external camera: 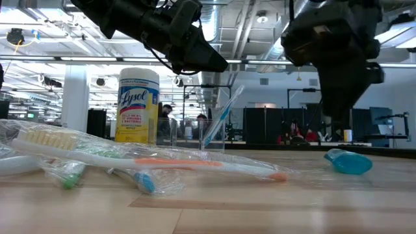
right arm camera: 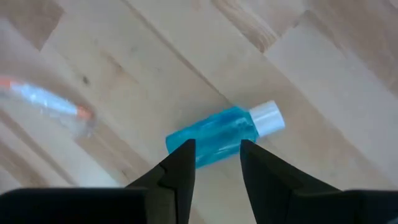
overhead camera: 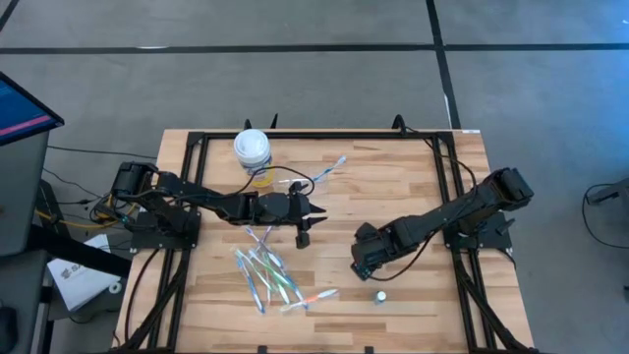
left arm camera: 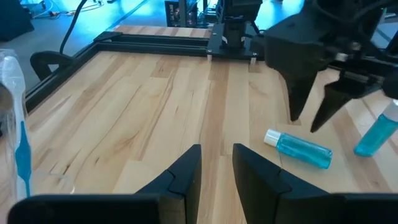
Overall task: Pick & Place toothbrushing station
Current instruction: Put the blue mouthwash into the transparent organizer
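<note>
Tube: small blue tube [right arm camera: 219,134] lies flat on the counter [overhead camera: 413,187], lower right of the high view.
Right gripper [right arm camera: 214,163]: jaws spread, above it.
Advice: straddle the body, descend squarely, then close.
Left gripper [left arm camera: 216,163]: mid-frame, jaws slightly parted, empty.

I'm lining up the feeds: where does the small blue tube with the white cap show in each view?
High view: blue tube lies on the table's near right, under the right gripper.
Low view: at right, lying on the wood.
Left wrist view: right of centre, under the right gripper.
Right wrist view: centre, just past the open jaws.
Shared landmark: the right gripper.
</note>
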